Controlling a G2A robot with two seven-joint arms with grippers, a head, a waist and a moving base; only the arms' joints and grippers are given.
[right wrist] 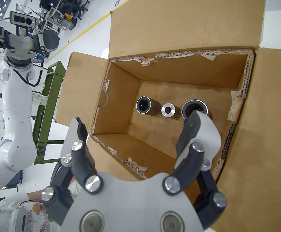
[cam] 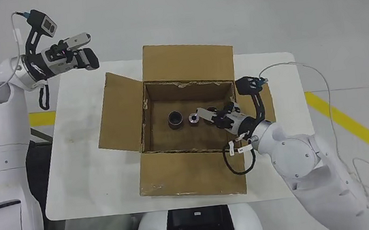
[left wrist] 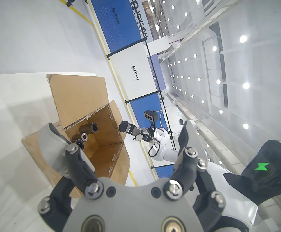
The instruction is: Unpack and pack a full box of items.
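An open cardboard box (cam: 187, 60) stands mid-table with its flaps spread. On its floor lie a dark cylinder (right wrist: 146, 106), a small silver cylinder (right wrist: 168, 110) and a second dark cylinder (right wrist: 195, 108) in a row. In the top view the first dark cylinder (cam: 175, 121) and the silver cylinder (cam: 193, 119) show, while the arm covers the third. My right gripper (right wrist: 136, 127) hangs open just inside the box's right side (cam: 206, 116), above the cylinders and holding nothing. My left gripper (cam: 86, 49) is open and empty, raised off the table's far left corner, and from it the box (left wrist: 83, 98) lies ahead.
The white table (cam: 88, 167) has bare surface left of the box and a narrower strip on its right. A green metal frame (right wrist: 47, 105) stands on the floor beyond the table's left edge. Torn cardboard edges line the box rim.
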